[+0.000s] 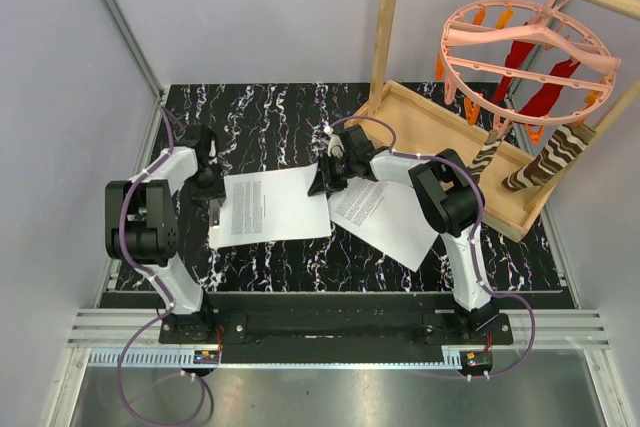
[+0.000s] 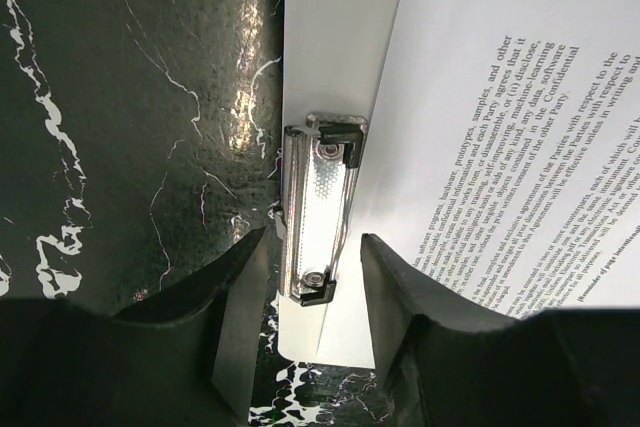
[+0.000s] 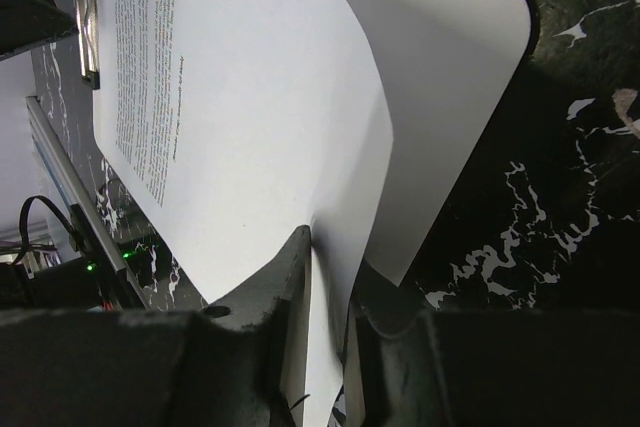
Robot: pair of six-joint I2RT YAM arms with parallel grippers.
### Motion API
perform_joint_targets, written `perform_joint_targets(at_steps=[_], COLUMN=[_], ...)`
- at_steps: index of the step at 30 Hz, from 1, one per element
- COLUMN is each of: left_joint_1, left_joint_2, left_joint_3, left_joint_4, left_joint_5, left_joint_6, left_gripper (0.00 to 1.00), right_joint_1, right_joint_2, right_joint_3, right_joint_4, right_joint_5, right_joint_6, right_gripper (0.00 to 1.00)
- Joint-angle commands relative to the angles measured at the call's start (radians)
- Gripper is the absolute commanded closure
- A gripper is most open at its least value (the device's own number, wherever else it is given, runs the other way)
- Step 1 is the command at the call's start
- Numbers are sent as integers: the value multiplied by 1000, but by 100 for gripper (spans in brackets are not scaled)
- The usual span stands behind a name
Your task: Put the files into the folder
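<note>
Here's 1 thin white paper sheet with black print [image 1: 272,205] lying on the flat rigid white board [image 2: 335,37], right edge curling upward, left edge just beside the board's small metal clip [image 2: 320,209]. A 2nd printed sheet [image 1: 388,217] lies askew on the counter [image 1: 260,117], right alongside.

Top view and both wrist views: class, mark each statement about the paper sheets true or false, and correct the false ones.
1. The right jaws pinch the edge of a printed sheet. True.
2. The left jaws are clamped shut on the metal clip. False: they stand open, one on each side of the clip.
3. A second sheet lies on the table, on the right arm's side of the board. True.
4. Both sheets lie in the wooden tray. False: one lies over the board and the other on the table.
5. The pinched sheet lies completely flat. False: its held edge curls up off the board.
</note>
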Motion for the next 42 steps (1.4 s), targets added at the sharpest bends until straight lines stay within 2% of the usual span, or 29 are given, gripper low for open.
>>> perform_joint_targets(at_steps=[1,6,17,20,24,27,30,32,36,39,42], left_joint_1=[-3,-3,-3,-3,-1,0,22,26,34,52,60], left_joint_2=[20,42,102,111,99,79,51,31,4,-16,-33], left_joint_3=[23,26,19,20,15,3,-27,-44,-70,-96,-113], left_joint_4=[1,3,9,9,10,15,46,56,86,113,124], left_joint_5=[-27,-41,0,46,58,72,159,192,227,270,261], left_joint_6=[12,18,39,43,47,46,30,32,36,38,46], left_gripper=[53,54,65,73,92,100,100,100,100,100,100], right_joint_1=[7,7,16,30,41,41,39,39,38,36,33], right_joint_2=[22,26,40,48,51,54,56,57,63,74,82], right_joint_3=[25,33,62,81,85,84,78,67,53,53,47], right_joint_4=[-17,-17,-19,-24,-27,-25,-25,-25,-25,-25,-25], right_joint_5=[6,3,-6,-4,2,11,20,32,46,45,51], right_joint_6=[-2,2,12,16,19,22,29,32,33,30,28], right_gripper=[76,77,77,75,70,69,69,72,92,99,100])
